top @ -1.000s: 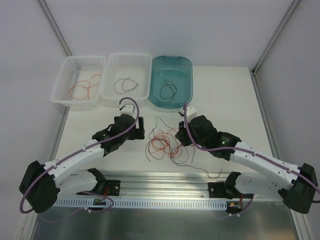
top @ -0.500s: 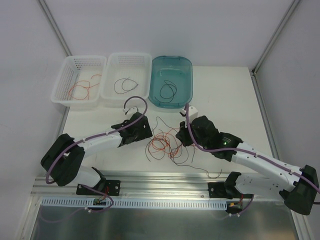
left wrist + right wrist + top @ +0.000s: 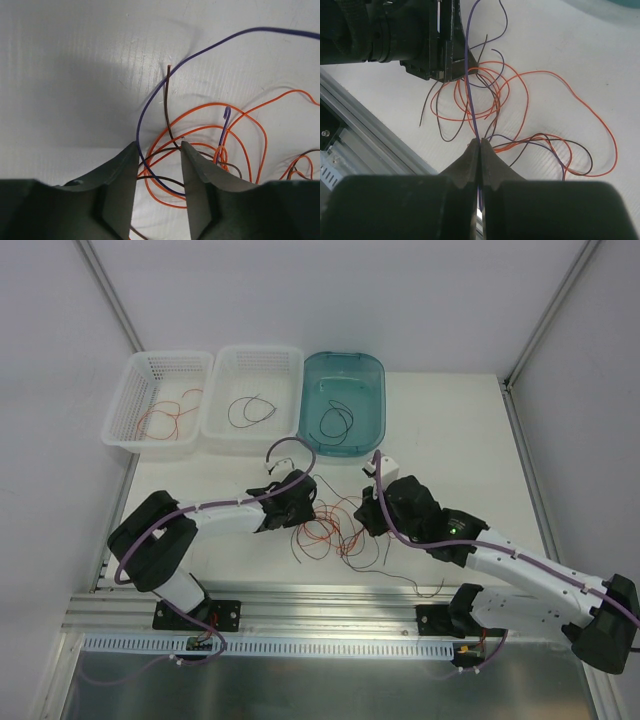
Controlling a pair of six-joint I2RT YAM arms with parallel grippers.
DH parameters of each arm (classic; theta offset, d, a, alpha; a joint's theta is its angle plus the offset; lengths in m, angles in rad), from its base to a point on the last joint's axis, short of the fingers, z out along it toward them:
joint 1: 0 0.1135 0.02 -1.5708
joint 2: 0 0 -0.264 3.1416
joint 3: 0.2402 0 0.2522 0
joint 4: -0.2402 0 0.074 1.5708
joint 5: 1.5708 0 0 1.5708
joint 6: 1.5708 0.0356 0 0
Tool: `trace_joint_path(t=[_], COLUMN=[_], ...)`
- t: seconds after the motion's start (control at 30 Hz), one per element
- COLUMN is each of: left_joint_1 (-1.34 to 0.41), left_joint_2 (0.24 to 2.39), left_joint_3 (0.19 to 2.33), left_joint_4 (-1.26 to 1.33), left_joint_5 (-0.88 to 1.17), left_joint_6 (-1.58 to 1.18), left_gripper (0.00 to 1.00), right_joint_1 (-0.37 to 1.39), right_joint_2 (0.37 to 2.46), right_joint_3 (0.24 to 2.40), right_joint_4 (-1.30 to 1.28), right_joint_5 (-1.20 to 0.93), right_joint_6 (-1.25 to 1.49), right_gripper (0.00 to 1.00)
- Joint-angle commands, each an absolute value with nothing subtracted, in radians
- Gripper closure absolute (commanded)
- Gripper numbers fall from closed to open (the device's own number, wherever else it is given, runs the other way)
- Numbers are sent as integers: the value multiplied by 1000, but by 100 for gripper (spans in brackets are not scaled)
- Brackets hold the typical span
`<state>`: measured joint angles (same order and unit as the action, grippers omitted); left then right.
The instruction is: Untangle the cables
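Note:
The cables lie as a tangle of thin orange, dark brown and purple wires on the white table between my two grippers. My left gripper is low at the tangle's left edge. In the left wrist view it is open, its jaws straddling orange wire loops, a brown wire and a purple wire. My right gripper is at the tangle's right edge. In the right wrist view it is shut on the thin purple wire, which runs straight up toward the left gripper.
Two white baskets and a teal tub stand in a row at the back, each with a few wires inside. An aluminium rail runs along the table's near edge.
My left arm has stretched to the right, bringing its gripper from beside the tangle onto its left edge. My right gripper has barely moved.

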<state>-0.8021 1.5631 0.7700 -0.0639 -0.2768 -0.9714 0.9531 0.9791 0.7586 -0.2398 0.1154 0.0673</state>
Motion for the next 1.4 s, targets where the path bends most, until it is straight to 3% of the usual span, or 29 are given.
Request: trace_joint_path(t=[0.0, 0.17, 0.4, 0.7, 0.97, 1.1, 1.37], left_joint_1=[-818, -822, -830, -838, -850, -945, -1147], left_joint_2=[1585, 1556, 1425, 1212, 959, 885, 836], left_joint_3=[781, 779, 779, 772, 879, 940, 985], left_joint_4=[-74, -95, -143, -152, -155, -153, -155], left_joint_5=[-319, -356, -508, -699, -934, -1015, -1120], left_joint_6=[-1009, -994, -868, -579, -83, 110, 224], left_gripper=[63, 83, 100, 100, 100, 100, 100], right_joint_1=[953, 953, 953, 951, 953, 953, 953], right_joint_2=[953, 945, 946, 969, 1005, 1023, 1049], right_joint_3=[756, 756, 756, 769, 776, 776, 782], right_joint_4=[-213, -218, -222, -221, -215, -203, -198], right_joint_5=[118, 121, 120, 114, 104, 98, 98], right_joint_6=[63, 61, 61, 60, 61, 71, 77], right_gripper=[99, 99, 99, 99, 99, 99, 99])
